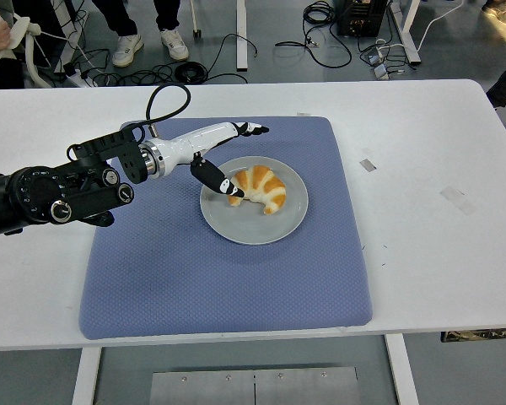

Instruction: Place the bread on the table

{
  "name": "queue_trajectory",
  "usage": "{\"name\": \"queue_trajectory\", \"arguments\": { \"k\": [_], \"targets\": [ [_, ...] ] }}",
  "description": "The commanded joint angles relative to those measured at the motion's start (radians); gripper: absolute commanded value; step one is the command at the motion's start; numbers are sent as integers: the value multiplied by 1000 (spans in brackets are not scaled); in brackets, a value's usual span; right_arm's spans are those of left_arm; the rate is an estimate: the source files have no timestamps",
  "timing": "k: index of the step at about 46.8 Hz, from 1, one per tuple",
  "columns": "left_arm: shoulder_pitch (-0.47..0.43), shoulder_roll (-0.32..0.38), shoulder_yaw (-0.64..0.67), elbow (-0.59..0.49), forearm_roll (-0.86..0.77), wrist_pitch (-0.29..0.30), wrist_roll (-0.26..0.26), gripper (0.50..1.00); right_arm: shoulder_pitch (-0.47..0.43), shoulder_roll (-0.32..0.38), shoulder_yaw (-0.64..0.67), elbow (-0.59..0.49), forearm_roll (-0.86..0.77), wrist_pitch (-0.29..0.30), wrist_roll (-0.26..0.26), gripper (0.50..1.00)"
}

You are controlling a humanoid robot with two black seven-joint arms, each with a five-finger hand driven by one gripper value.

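Observation:
A golden croissant (260, 187) lies on a grey round plate (255, 224) in the middle of a blue mat (194, 270). My left hand (236, 156) reaches in from the left over the plate's far-left rim. Its fingers are spread, the thumb tip (230, 188) touching the croissant's left end and the other fingers (253, 129) extended above the croissant's far side. It holds nothing. My right arm is out of view.
The white table (438, 236) extends to the right of the mat with bits of tape (368, 164) on it. People's feet and cables show on the floor beyond the far edge.

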Motion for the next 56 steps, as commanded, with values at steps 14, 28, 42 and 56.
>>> {"name": "queue_trajectory", "arguments": {
  "k": [14, 28, 42, 56],
  "targets": [
    [-11, 5, 1, -53, -4, -16, 8, 981, 0, 0, 0, 0, 0, 0, 0, 1000],
    [-8, -2, 37, -44, -4, -17, 48, 981, 0, 0, 0, -1, 0, 0, 0, 1000],
    [-8, -4, 36, -44, -2, -17, 51, 980, 0, 0, 0, -1, 0, 0, 0, 1000],
    [-9, -22, 36, -45, 2, -17, 43, 962, -1, 0, 0, 0, 0, 0, 0, 1000]
  ]
}}
